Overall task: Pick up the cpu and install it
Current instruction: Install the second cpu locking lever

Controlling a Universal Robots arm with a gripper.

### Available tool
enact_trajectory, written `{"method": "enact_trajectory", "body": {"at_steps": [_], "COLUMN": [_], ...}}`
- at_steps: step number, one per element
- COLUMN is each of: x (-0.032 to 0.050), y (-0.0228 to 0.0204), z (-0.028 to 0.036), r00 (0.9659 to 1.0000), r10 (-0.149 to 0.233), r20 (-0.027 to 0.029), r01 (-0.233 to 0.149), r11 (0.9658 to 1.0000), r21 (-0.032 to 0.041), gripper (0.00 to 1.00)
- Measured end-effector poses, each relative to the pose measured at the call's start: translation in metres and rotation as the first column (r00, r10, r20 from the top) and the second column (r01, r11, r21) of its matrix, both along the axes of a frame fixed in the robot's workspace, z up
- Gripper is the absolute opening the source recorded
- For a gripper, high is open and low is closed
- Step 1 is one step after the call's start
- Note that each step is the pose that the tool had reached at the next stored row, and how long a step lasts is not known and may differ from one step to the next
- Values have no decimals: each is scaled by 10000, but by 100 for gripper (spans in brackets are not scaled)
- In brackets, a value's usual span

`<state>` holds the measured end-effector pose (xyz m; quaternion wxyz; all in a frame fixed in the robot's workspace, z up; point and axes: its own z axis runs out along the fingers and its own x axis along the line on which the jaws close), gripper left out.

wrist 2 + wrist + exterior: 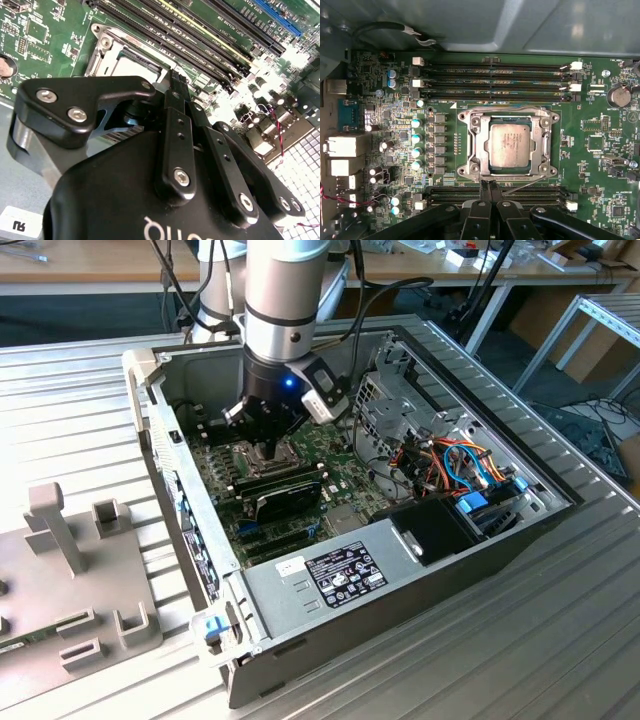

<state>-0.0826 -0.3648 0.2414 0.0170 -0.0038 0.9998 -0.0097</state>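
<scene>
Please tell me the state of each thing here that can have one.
Small square silver-grey cpu: seated flat in the socket, not held.
Silver metal socket frame: around the cpu; latched or not, cannot tell.
Black gripper: shut, empty, at the socket's edge.
Dark metal computer case: open, side cover off.

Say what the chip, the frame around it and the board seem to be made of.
The chip: metal top, dull silver-grey with a soft sheen. The frame: probably steel, brighter bare metal with glints. The board: looks like green-coated laminate, matt, with fine traces.
</scene>
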Motion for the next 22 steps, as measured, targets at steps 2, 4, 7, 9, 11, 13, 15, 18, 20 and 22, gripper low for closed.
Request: {"method": "enact_trajectory", "body": {"at_steps": [2,4,7,9,11,13,15,18,20,22], "x": [-8,-19,-24,-30,-36,-41,-41,-42,-45,-48], "y": [0,0,0,0,0,-1,0,0,2,3], "z": [-3,-9,-16,-30,-46,-64,-67,-75,-87,-98], "r00": [10000,10000,10000,10000,10000,10000,10000,10000,10000,10000], "r10": [1,0,1,0,0,1,1,0,0,1], "r20": [-1,-1,0,-1,-1,-1,-3,1,0,-1], "r01": [-1,0,-1,0,0,-1,-1,0,0,-1], "r11": [10000,10000,10000,10000,10000,10000,10000,10000,10000,10000], "r21": [0,0,1,-6,-7,-9,-11,-5,-8,-9], "gripper": [11,11,11,11,11,11,11,11,11,11]}}
